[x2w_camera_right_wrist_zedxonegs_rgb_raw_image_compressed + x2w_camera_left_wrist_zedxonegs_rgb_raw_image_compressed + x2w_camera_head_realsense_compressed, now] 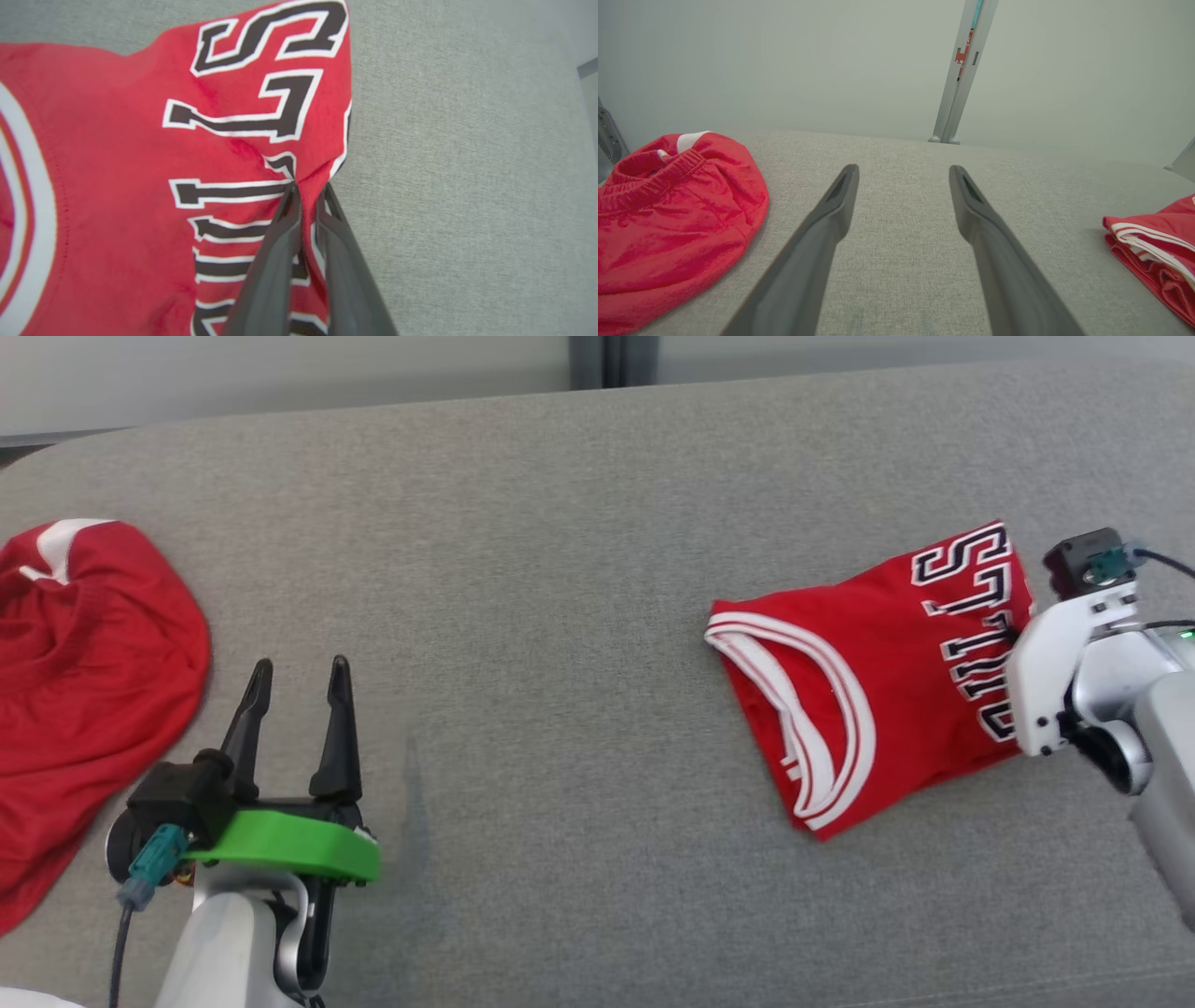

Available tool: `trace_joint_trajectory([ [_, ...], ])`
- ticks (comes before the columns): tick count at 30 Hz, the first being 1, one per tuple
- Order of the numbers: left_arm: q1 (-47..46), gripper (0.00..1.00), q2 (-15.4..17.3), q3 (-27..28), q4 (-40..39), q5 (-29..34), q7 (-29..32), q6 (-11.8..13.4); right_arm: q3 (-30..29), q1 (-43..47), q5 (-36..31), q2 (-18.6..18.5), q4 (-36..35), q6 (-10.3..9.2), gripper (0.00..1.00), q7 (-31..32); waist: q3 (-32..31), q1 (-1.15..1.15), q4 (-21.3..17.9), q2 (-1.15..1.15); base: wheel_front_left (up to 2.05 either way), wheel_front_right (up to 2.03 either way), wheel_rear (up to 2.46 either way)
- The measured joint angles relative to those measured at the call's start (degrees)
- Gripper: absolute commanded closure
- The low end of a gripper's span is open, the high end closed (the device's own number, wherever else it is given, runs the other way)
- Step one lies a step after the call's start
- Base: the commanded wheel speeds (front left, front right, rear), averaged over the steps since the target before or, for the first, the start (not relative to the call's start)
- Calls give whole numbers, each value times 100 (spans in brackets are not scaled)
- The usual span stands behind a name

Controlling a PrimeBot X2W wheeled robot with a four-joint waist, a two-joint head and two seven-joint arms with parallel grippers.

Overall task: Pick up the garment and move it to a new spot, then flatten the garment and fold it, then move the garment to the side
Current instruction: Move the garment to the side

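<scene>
Red jersey [868, 681] edge pinched in our right gripper [308, 191]; our left gripper [302, 662] spread over open grey fabric [560, 616].

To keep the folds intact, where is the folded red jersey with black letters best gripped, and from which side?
Grip the folded red jersey at its lettered right edge, coming from the robot's right: the fabric looks folded over there, while the white-trimmed opening faces left. The right gripper pinches that edge.

Left gripper [903, 171]: 2 dark fingers spread wide above grey fabric surface [901, 261]. Crumpled red shorts [672, 219] lie at left; folded red jersey [1153, 242] at right edge.
</scene>
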Motion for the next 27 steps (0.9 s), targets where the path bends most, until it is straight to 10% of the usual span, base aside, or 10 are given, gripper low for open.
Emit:
trace_joint_trajectory([
  [10,-315,0,154,-116,-316,56,-8,0,-356,-377,-357,-1067,219,0,100,-812,413,0,-569,0,0,0,0],
  [27,-1091,0,613,-592,-592,132,-8,0,-1310,-904,-1082,-1544,1248,0,100,-2074,1654,0,-806,0,0,0,0],
])
